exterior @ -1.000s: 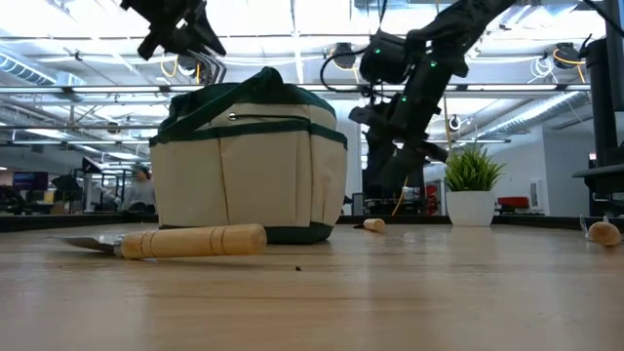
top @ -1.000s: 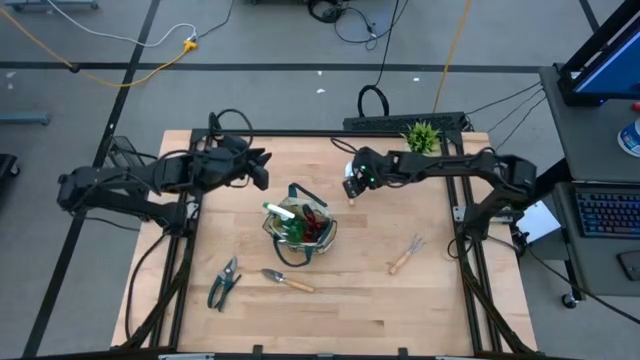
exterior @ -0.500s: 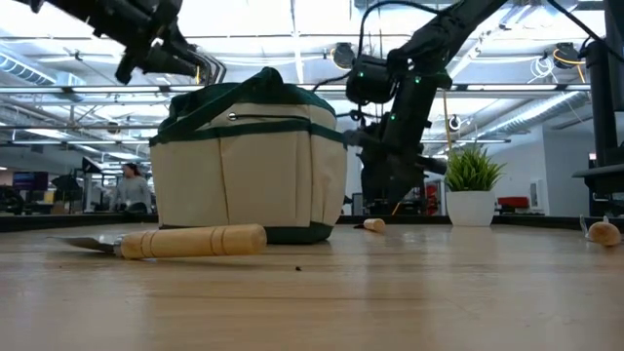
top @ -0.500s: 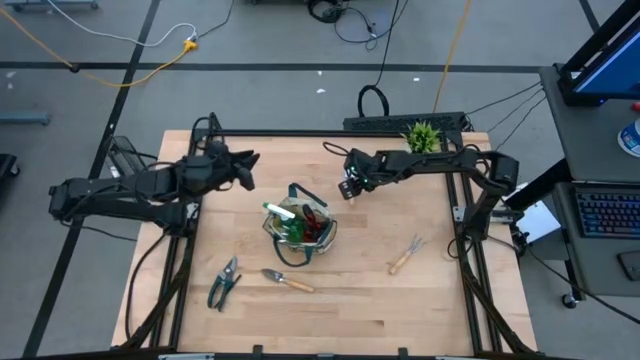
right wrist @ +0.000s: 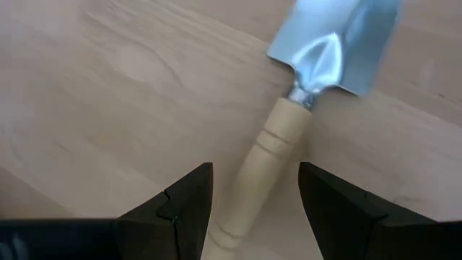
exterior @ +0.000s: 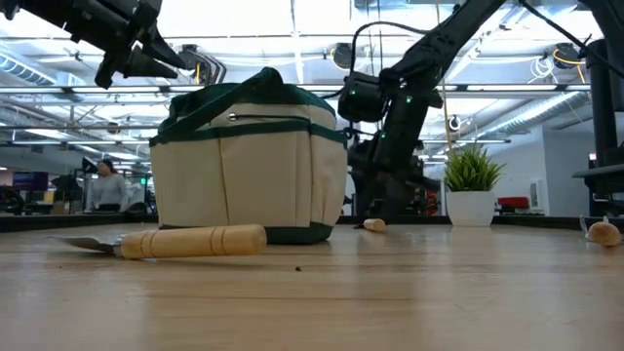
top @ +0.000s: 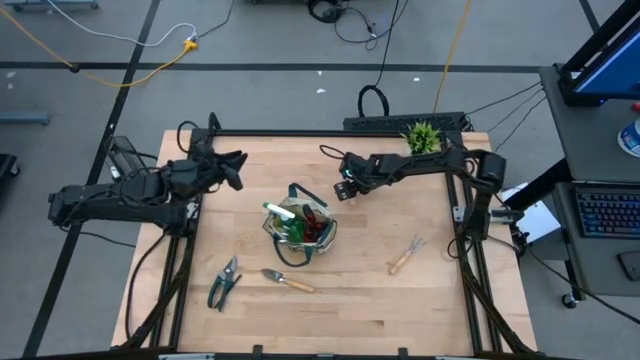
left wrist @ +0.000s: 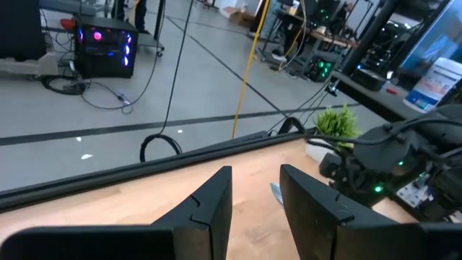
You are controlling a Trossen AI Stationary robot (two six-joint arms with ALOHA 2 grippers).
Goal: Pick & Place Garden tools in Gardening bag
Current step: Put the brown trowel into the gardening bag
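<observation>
The khaki gardening bag (top: 298, 226) with green trim stands mid-table, with a green and white item and a red item inside it. My right gripper (right wrist: 256, 213) is open low over a wooden-handled trowel (right wrist: 268, 170) that lies flat on the table just beyond the bag. Its fingers stand on either side of the handle, and the blade (right wrist: 338, 40) points away from them. My left gripper (top: 232, 166) is open and empty in the air at the far left. A second trowel (top: 287, 280), green-handled pruners (top: 224, 283) and a hand fork (top: 405, 255) lie on the table.
A small potted plant (top: 422, 135) stands at the far edge, right of my right gripper. The bag's dark handles (exterior: 255, 83) stand up above its rim. In the low view the near trowel (exterior: 195, 241) lies in front of the bag. A person shows far behind in the room.
My left gripper has drawn back toward the table's left edge, away from the bag. My right gripper has come down toward the trowel behind the bag and shifted slightly toward the bag. The tools on the table have stayed where they were.
</observation>
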